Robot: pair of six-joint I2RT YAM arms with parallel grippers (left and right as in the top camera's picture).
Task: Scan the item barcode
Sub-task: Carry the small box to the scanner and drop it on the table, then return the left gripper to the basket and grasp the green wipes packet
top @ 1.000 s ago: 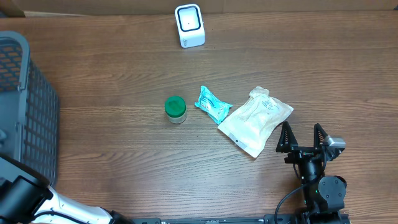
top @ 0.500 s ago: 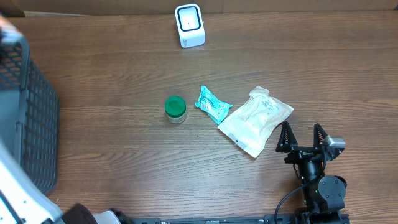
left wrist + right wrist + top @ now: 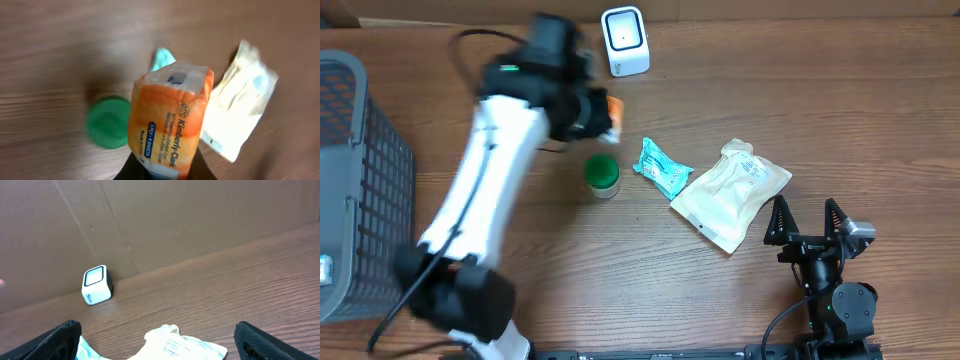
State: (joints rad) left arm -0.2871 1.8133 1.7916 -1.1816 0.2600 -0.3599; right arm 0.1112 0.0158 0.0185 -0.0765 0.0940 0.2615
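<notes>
Right gripper point(image 3: 805, 205): near edge of table point(image 3: 770, 110), right side; fingers spread wide, empty, well apart from scanner.
Left gripper point(image 3: 596, 114): pinching orange tissue pack point(image 3: 170, 120), aloft just past green-lidded jar point(image 3: 603, 172).
Pack's long axis runs out from fingers; barcode not discernible.
Barcode scanner point(image 3: 625, 40): far edge, centre, near pack, beyond it.
Left arm far nearer; judged short carry toward far edge.

Overhead: straight down, whole table point(image 3: 820, 100). Left wrist: close, downward, sharing green lid point(image 3: 106, 122) and white pouch point(image 3: 242, 105) with overhead. Right wrist: low, level, facing scanner point(image 3: 96, 285).
</notes>
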